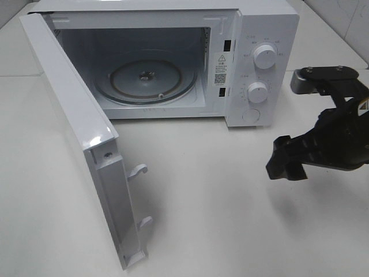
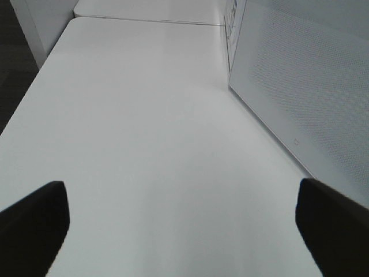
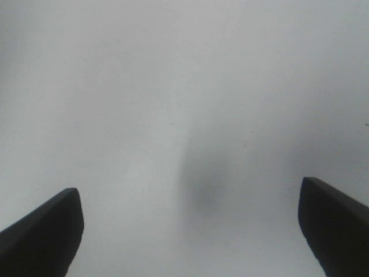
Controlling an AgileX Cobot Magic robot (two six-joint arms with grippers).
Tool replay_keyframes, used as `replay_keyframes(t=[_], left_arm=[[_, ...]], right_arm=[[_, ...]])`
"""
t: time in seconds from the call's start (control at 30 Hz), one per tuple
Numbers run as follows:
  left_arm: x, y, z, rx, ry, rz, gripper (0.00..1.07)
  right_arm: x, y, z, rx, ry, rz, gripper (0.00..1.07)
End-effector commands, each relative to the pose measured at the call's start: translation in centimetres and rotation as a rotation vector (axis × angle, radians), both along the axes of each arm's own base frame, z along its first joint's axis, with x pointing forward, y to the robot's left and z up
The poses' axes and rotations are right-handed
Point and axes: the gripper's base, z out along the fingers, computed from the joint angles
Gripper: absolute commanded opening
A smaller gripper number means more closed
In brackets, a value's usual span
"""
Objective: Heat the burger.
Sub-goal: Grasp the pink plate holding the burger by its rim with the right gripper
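The left gripper (image 2: 181, 231) hangs over bare tabletop (image 2: 144, 115), its fingers (image 2: 34, 225) spread wide with nothing between them. In the exterior high view, the microwave's door (image 1: 69, 104) stands swung open at 9 o'clock. The microwave (image 1: 271, 23) sits at 12 o'clock, with its glass turntable (image 1: 147, 78) bare and two knobs (image 1: 264, 56) on its panel. At 3 o'clock the right gripper (image 1: 285, 161) hovers above the tabletop, fingers (image 3: 40, 231) released and empty. The burger shows in no view, so its place cannot be told.
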Motion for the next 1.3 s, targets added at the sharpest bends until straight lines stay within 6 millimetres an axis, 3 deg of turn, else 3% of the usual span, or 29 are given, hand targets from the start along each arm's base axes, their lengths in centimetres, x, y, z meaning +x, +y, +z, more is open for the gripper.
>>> replay_keyframes(t=[0.03,0.07,0.13,0.2,0.23,0.33,0.4,0.5,0.93,1.3], left_arm=[[-0.2,0.0,0.1,0.003,-0.032,0.001,1.02],[-0.2,0.0,0.1,0.003,-0.032,0.001,1.02],[-0.2,0.0,0.1,0.003,-0.032,0.001,1.02],[-0.2,0.0,0.1,0.003,-0.032,0.001,1.02],[-0.2,0.0,0.1,0.003,-0.032,0.001,1.02],[-0.2,0.0,0.1,0.003,-0.032,0.001,1.02],[-0.2,0.0,0.1,0.003,-0.032,0.001,1.02],[-0.2,0.0,0.1,0.003,-0.032,0.001,1.02],[-0.2,0.0,0.1,0.003,-0.032,0.001,1.02],[-0.2,0.0,0.1,0.003,-0.032,0.001,1.02]], right_arm=[[0.3,-2.0,0.5,-0.082,0.066,-0.058,0.98],[0.3,-2.0,0.5,-0.082,0.066,-0.058,0.98],[0.4,-4.5,0.8,-0.17,0.131,-0.144,0.94],[0.5,-5.1,0.8,-0.192,0.135,-0.155,0.94],[0.5,-6.5,0.9,-0.221,0.148,-0.189,0.93],[0.6,-7.0,0.9,-0.232,0.15,-0.201,0.93],[0.7,-9.1,0.9,-0.261,0.145,-0.256,0.92],[1.0,-10.4,0.1,-0.267,0.175,-0.288,0.92],[3.3,-14.1,-4.3,-0.251,0.311,-0.389,0.87],[5.1,-14.5,-6.9,-0.24,0.358,-0.356,0.84]])
